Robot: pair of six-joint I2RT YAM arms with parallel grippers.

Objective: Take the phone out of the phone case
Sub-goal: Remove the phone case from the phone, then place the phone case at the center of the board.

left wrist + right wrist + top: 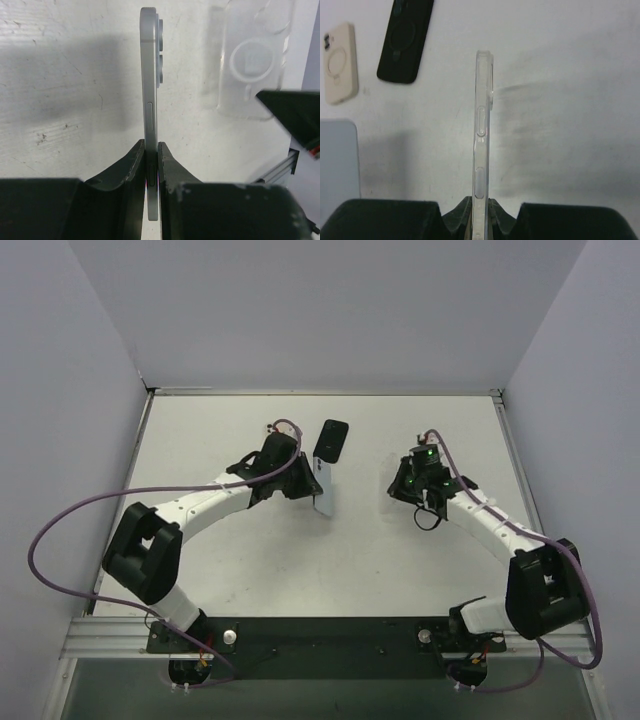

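While the left fingers were closed tight on the lower end of the phone, seen edge-on, the right fingers pinched the clear case in the same manner. The two things were apart, so the phone was out of its case. What remained was probably to put both down on the counter. To do it well, each arm should bring its thing low and flat before the fingers open, away from the black case and the beige case, so that nothing drops on its edge.
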